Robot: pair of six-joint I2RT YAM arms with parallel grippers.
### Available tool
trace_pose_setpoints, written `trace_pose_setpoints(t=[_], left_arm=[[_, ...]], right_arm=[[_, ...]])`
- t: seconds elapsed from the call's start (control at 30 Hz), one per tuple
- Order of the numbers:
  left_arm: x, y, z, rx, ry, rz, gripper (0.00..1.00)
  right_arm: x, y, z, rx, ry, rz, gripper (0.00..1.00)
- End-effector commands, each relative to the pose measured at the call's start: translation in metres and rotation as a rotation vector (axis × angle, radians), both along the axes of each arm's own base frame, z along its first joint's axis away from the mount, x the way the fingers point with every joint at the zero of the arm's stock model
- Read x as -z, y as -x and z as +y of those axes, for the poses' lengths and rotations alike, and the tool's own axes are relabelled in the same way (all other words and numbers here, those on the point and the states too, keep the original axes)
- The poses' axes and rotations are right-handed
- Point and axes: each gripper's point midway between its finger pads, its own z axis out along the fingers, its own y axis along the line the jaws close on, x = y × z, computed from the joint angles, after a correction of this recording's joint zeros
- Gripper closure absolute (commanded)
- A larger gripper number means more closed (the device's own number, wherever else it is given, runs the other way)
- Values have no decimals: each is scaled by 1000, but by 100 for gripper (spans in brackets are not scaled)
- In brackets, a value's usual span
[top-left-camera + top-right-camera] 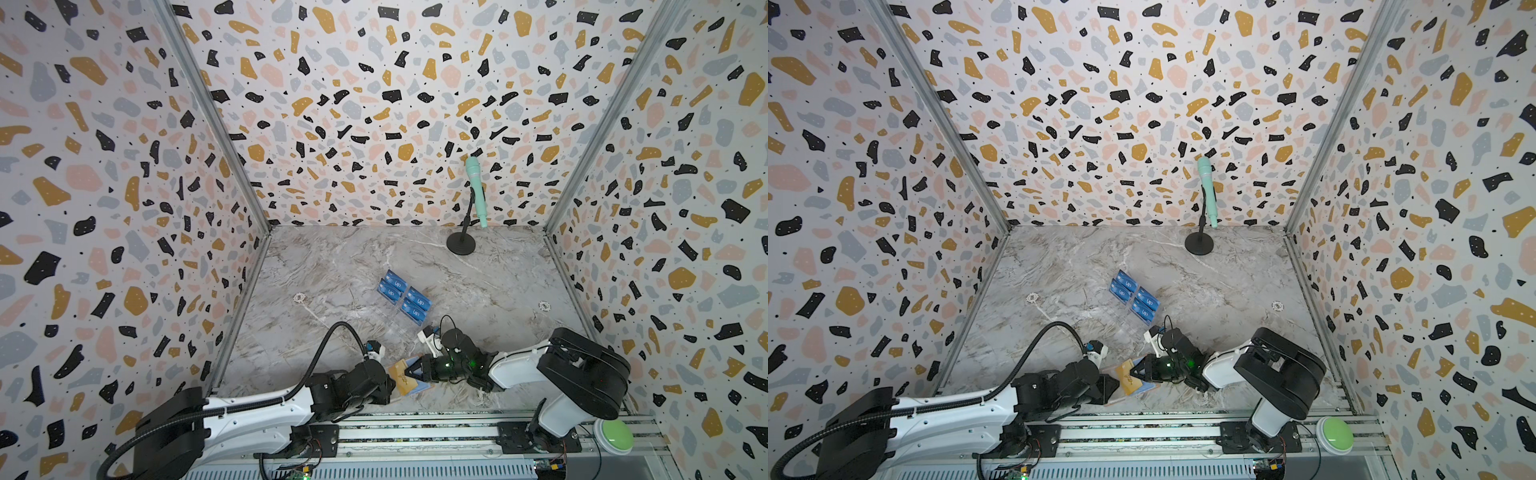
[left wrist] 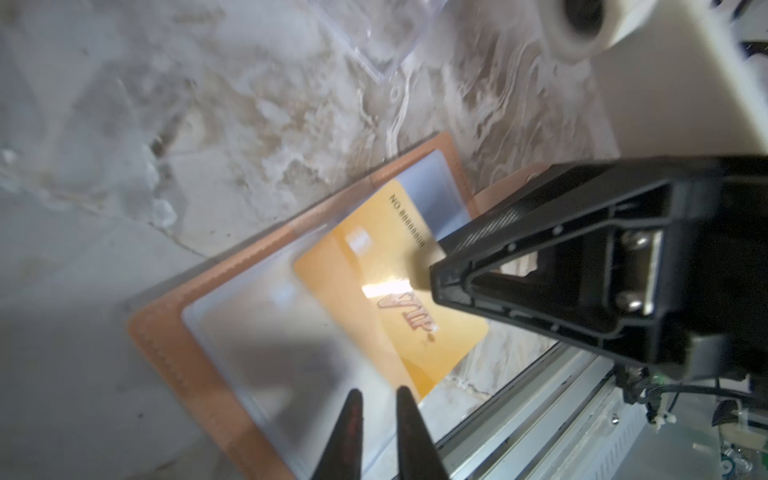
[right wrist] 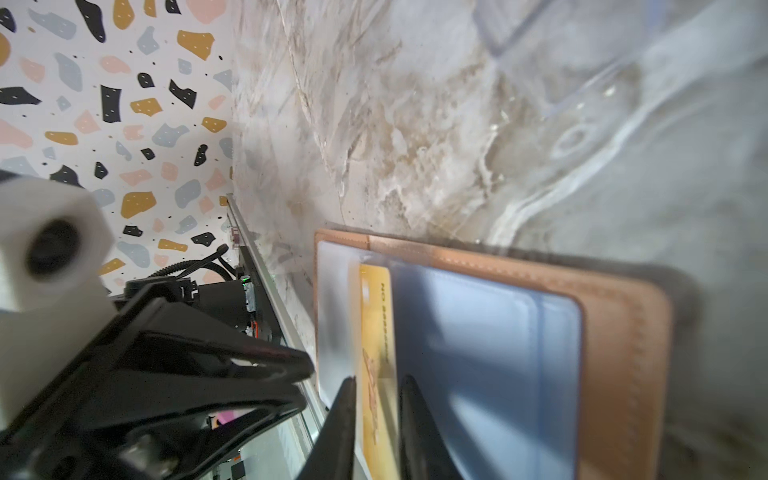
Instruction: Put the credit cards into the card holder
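1. The holder (image 2: 166, 345) lies open at the front edge of the worktop (image 1: 478, 282), about midway along it, with an arm on either side.
2. The gold card (image 2: 415, 332) is partway into a clear sleeve (image 2: 270, 340). It sits skewed, and one corner pokes out past the holder toward the front edge.
3. Left gripper (image 2: 378, 392): its fingers stand a little apart at the sleeve's edge, and I see nothing clamped between them.
4. Right gripper (image 3: 380, 380): here too there is a narrow gap. The jaws sit either side of the visible gold strip without pinching it.
5. So the step in hand looks like seating this card fully. First job is to square it to the sleeve mouth, because a skewed card will likely jam a corner on the seam.
6. The left gripper should pin the holder's cover or the sleeve flat. Otherwise the whole booklet will probably skate across the smooth marble when pushed.
7. The right gripper does best with a fingertip low on the card's exposed edge, pushing along the card's own plane and not down into it.
8. Keep the push gentle and short. Thin plastic may bow and pop out of the sleeve if forced.
9. More to come: the blue cards (image 1: 392, 286) wait in the clear stand (image 1: 399, 328) mid-worktop, just behind the holder.
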Motion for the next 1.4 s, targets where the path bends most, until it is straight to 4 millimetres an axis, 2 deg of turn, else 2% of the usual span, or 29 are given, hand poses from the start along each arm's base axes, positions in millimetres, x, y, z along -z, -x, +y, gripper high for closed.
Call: trace_pose_setpoints(t=[0.0, 0.13, 0.3, 0.6, 1.03, 1.17, 1.37], left_arm=[[-22, -20, 13, -132, 9, -31, 67], [-3, -22, 41, -229, -23, 46, 60], [13, -15, 50, -255, -27, 93, 55], [19, -11, 33, -190, 20, 112, 49], [11, -13, 12, -137, 105, 99, 49], [5, -18, 8, -137, 116, 81, 49], [6, -18, 7, -133, 110, 81, 49]], right_arm=[[11, 6, -11, -39, 139, -30, 73], [11, 11, -8, -77, 180, -47, 71], [11, 18, 0, -115, 190, -48, 71], [5, 24, 18, -164, 203, -79, 70], [-7, 25, 41, -188, 143, -93, 68], [-11, 25, 45, -191, 131, -99, 68], [-12, 24, 40, -193, 137, -121, 67]])
